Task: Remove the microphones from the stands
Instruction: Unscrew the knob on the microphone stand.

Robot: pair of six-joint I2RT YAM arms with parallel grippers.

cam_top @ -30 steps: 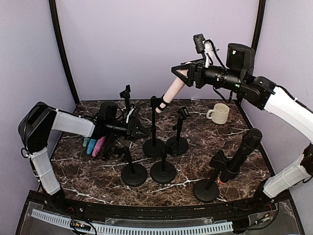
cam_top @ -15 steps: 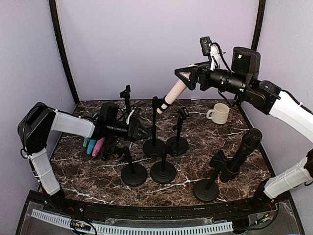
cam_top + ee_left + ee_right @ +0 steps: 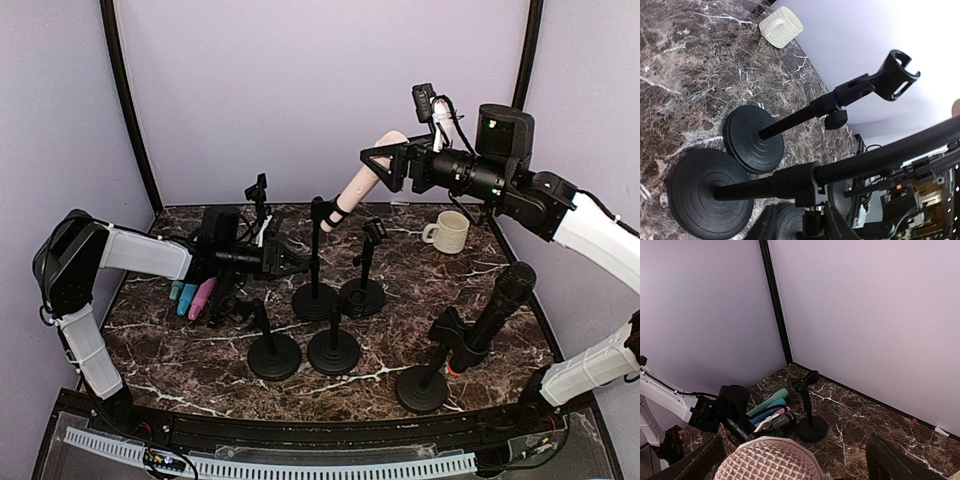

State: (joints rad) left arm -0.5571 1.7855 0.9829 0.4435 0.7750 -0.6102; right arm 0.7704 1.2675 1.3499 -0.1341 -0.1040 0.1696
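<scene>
The right gripper [image 3: 792, 461] is wide open around the pink mic [image 3: 357, 183]. I cannot tell if the left gripper [image 3: 292, 264] holds its stand [image 3: 316, 245]. More stands [image 3: 333, 350] crowd close.

Both arms pair smooth white shells with black cylindrical joint housings. The left arm [image 3: 140, 250] has a rounded black shoulder block. The right arm [image 3: 590, 225] carries a boxy black housing, a small black camera [image 3: 424, 98] on a white bracket above the wrist, and looping black cables [image 3: 452, 118]. The left tool [image 3: 285, 262] is black throughout. The right tool [image 3: 380, 165] is black too, its fingers built as hollow triangles.
</scene>
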